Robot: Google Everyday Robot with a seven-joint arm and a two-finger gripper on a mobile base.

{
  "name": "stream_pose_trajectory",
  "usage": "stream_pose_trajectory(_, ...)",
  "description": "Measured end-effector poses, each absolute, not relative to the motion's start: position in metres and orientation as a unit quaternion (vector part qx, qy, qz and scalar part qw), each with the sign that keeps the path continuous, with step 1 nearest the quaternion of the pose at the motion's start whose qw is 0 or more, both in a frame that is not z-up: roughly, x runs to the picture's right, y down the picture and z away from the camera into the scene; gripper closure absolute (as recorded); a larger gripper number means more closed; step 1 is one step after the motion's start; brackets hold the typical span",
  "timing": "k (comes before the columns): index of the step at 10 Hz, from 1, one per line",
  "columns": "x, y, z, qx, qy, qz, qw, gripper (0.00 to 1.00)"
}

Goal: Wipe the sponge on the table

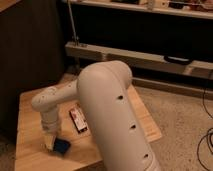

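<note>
The dark blue sponge (pixel 63 146) lies on the light wooden table (pixel 30 120), near its front left edge. My gripper (pixel 50 140) points down from the white wrist (pixel 46 102) and is shut on the sponge's left side, pressing it to the tabletop. My thick white upper arm (pixel 112 115) fills the middle of the view and hides much of the table's right half.
A flat red-white-black packet (pixel 78 120) lies on the table just right of the gripper. A long grey shelf unit (pixel 145 57) runs along the back. Speckled floor (pixel 185 120) and black cables (pixel 206 142) are to the right.
</note>
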State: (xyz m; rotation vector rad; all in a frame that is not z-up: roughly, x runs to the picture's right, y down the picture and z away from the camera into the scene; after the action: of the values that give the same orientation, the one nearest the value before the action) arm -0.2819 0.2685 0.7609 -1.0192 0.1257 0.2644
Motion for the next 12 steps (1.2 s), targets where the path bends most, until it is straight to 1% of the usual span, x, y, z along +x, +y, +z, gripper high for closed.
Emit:
stream_pose_trajectory(3, -0.315, 0.279, 0.757, -0.489, 0.057, 0.071, 0.867, 0.81)
stream_pose_trajectory(6, -0.360, 0.278, 0.754, -0.486, 0.047, 0.027, 0.872, 0.81)
stream_pose_trajectory(9, -0.374, 0.249, 0.770, -0.473, 0.043, 0.035, 0.879, 0.81)
stream_pose_trajectory(12, -0.352, 0.207, 0.794, -0.461, 0.047, 0.077, 0.883, 0.81)
